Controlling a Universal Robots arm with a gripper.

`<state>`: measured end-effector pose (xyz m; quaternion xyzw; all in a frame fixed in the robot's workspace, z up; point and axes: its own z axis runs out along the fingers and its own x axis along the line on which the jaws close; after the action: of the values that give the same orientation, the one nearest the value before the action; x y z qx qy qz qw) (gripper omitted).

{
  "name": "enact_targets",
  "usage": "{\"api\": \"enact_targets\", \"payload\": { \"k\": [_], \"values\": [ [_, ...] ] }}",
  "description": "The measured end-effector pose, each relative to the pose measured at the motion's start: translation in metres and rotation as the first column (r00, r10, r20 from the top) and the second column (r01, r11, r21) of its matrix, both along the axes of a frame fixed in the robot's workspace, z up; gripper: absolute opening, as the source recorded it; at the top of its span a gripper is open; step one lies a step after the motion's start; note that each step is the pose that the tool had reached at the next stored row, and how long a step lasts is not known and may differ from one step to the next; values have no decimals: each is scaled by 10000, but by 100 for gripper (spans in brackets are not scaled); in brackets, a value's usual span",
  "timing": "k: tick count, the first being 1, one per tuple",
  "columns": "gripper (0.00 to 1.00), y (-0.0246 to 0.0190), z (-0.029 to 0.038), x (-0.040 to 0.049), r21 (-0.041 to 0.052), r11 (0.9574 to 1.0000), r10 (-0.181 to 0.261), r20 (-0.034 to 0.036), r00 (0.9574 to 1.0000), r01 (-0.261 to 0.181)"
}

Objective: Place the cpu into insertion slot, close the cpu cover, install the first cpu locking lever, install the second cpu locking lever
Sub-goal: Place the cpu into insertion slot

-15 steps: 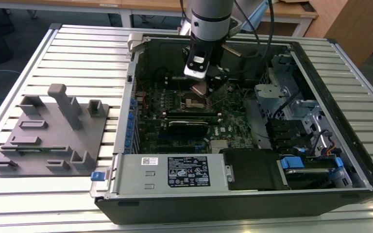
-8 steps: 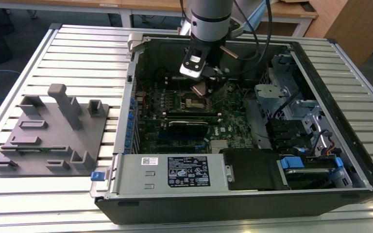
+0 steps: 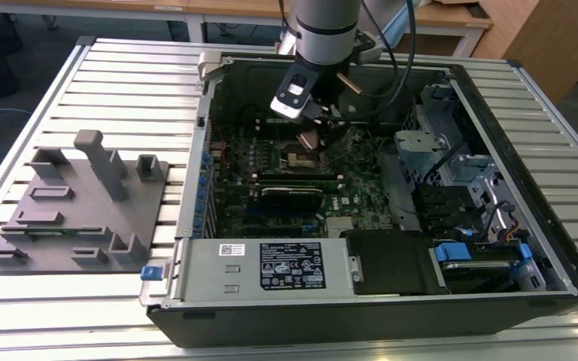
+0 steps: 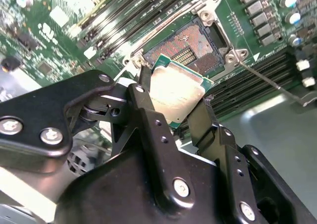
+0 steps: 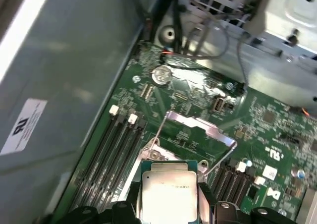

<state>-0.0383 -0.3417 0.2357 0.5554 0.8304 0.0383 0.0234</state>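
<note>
Ribbed metal tabletop (image 3: pixel 78 68) carries an open computer case (image 3: pixel 530 226) and, at the exterior view's left, a grey moulded fixture (image 3: pixel 78 203). A grey power supply box (image 3: pixel 208 271) at the case's front bears a black-and-white printed label (image 3: pixel 291 265).

The gripper (image 3: pixel 307 129) reaches down into the case, its two black fingers (image 4: pixel 144 92) closed on opposite edges of the cpu (image 4: pixel 178 87). The chip is slightly oblong, with its long axis along the fingers. In the second wrist view it hangs tilted, metal top towards the camera, one corner over the edge of the insertion slot (image 4: pixel 190 45), not seated in it. The slot's bare contact field lies uncovered.

The first wrist view shows more. The cpu (image 5: pixel 168 194) carries a faint line of print too small to read. The cpu cover (image 5: pixel 198 127) stands raised beyond it. A thin wire lever (image 5: pixel 220 159) angles up off the board, and a white label (image 5: pixel 22 125) sits on the case wall. Long black memory slots (image 5: pixel 114 154) run alongside.
</note>
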Motion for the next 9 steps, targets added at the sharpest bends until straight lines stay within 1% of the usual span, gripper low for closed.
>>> {"api": "enact_targets", "payload": {
  "k": [2,4,6,9],
  "values": [
    [54,0,-3,0,0,9994,-359,0,9994,359],
    [54,0,-7,0,1,9974,-719,0,9974,719],
    [54,0,-11,0,0,9941,-1089,0,9941,1089],
    [54,0,-17,0,0,9869,-1613,1,9869,1613]
  ]
}}
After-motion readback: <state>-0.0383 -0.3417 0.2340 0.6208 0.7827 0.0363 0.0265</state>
